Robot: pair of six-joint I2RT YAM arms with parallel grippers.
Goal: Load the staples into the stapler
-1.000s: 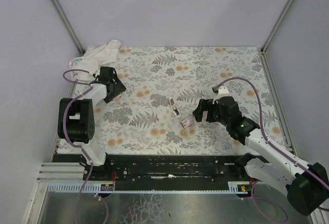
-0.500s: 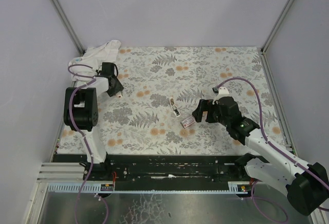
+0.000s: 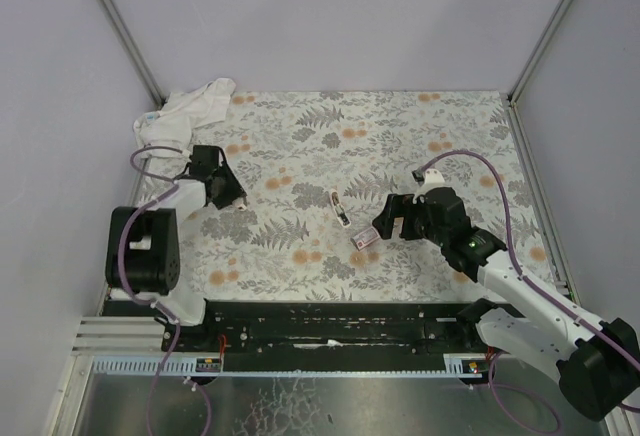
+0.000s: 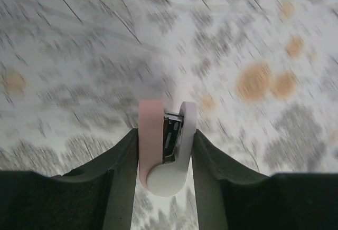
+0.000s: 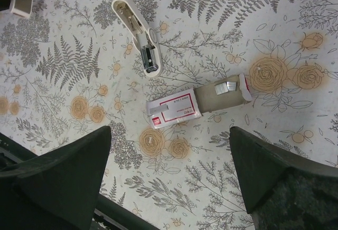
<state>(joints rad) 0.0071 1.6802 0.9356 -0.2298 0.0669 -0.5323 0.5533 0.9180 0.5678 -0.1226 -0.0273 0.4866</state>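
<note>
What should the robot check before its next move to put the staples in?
1. The tray of the staple box slid out, staples showing: ok.
2. The right gripper open above the box: ok.
3. The left gripper shut on the pink and cream piece: ok.
4. The white stapler lying on the table, metal track up: ok.
5. Track free of staples: cannot tell.

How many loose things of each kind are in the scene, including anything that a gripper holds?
White stapler, lying open: 1
Staple box, tray slid out: 1
White cloth: 1
Pink-and-cream piece in the left gripper: 1
Total: 4
</note>
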